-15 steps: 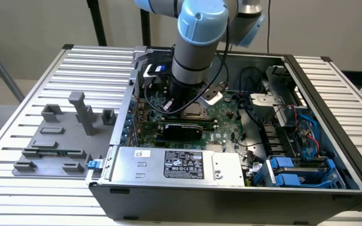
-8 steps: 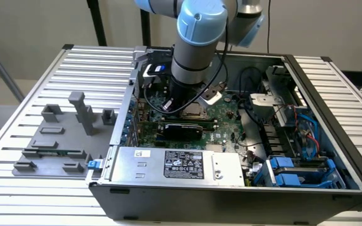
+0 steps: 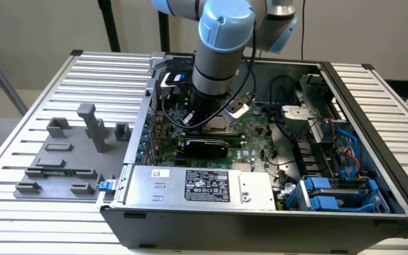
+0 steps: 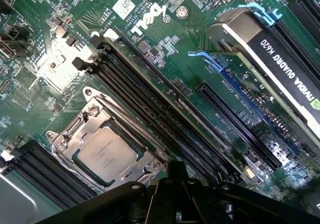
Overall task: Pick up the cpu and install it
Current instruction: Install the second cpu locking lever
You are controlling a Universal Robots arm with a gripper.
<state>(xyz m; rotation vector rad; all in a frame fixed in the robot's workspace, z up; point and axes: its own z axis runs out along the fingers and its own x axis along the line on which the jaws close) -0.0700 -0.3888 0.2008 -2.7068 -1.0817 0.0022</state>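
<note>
Cpu [image 4: 106, 155]: small flat square chip, silver-grey metal top, lying in the metal socket frame [image 4: 97, 134] on the green motherboard [image 4: 165, 63].
Claw [image 4: 175, 179]: black, pinched shut, empty, hanging just above the board beside the socket.
Progress: chip seated; judged nearly complete, frame latch looks unfastened.
Surface: open dark computer case [image 3: 261, 223] on ribbed grey table [image 3: 19, 106], grey fixture tray [image 3: 66, 154] at exterior view's left.
Room: pale plain wall far behind.

brushed-metal cpu [image 4: 106, 155], glossy green motherboard [image 4: 165, 58]
</note>
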